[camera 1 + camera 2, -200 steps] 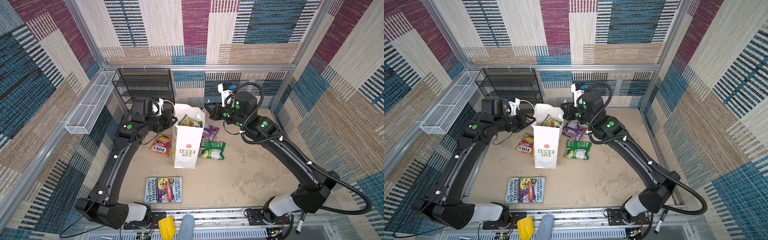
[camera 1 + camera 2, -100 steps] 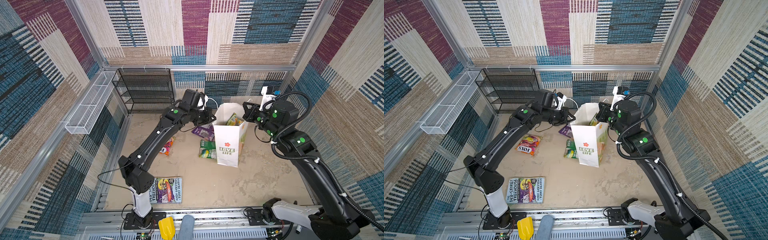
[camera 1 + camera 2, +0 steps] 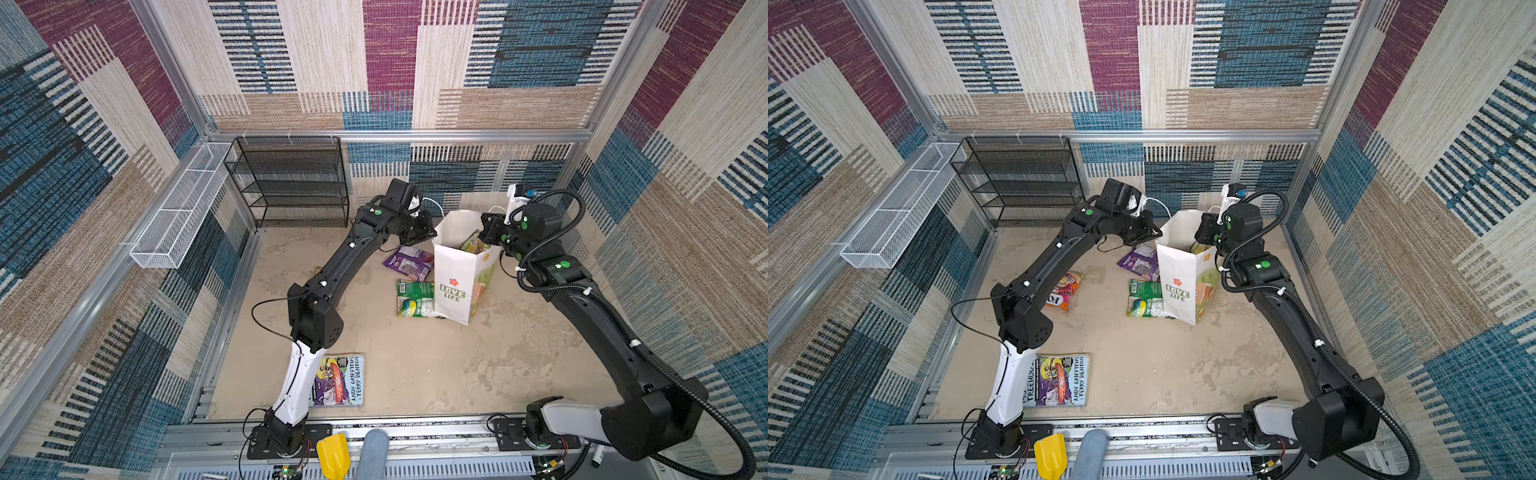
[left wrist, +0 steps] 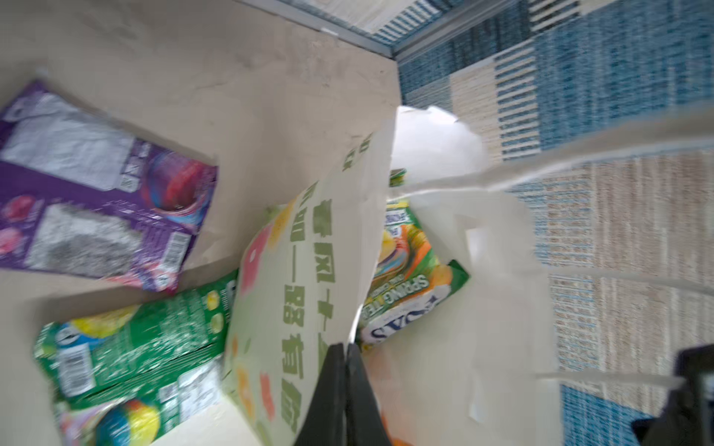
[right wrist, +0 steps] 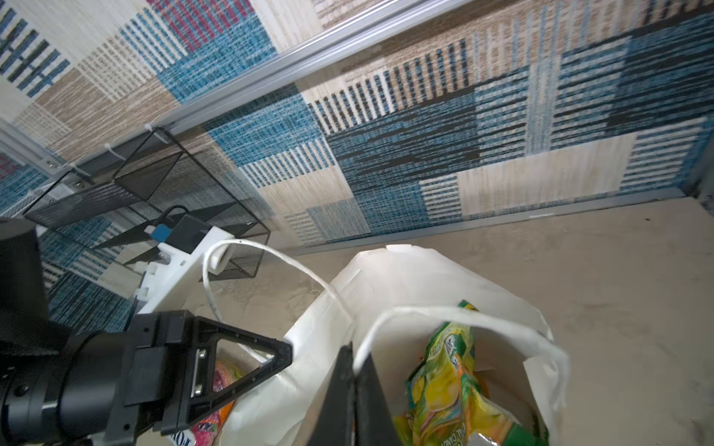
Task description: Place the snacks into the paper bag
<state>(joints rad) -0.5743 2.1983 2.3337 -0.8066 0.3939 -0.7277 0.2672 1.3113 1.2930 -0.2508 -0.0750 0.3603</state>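
yellow scoop [image 3: 332,455]: on the near rail, between the two arm bases.
book [image 3: 338,380]: flat on the table [image 3: 415,374], near left, one edge hidden by the left arm [image 3: 332,270].
orange packet [image 3: 1064,291]: flat at mid-left, half behind the left arm in a top view.
green packet [image 3: 413,299]: flat, its edge against the bag's left foot.
bag [image 3: 451,266]: white paper, upright, right of centre toward the back, mouth open, "LOVE LIFE" side facing near.
yellow-green packet [image 5: 444,386]: inside the bag, on end, its top reaching the rim.
purple packet [image 3: 409,262]: flat, just behind the green packet, left of the bag.
left gripper [image 4: 345,349]: at the bag's left rim, jaws closed with the paper wall pinched between them.
right gripper [image 5: 353,355]: at the bag's right rim, jaws closed on a cord handle [image 5: 425,311].
shelf [image 3: 291,183]: black mesh, against the back wall, left.
basket [image 3: 178,208]: white wire, along the left wall.
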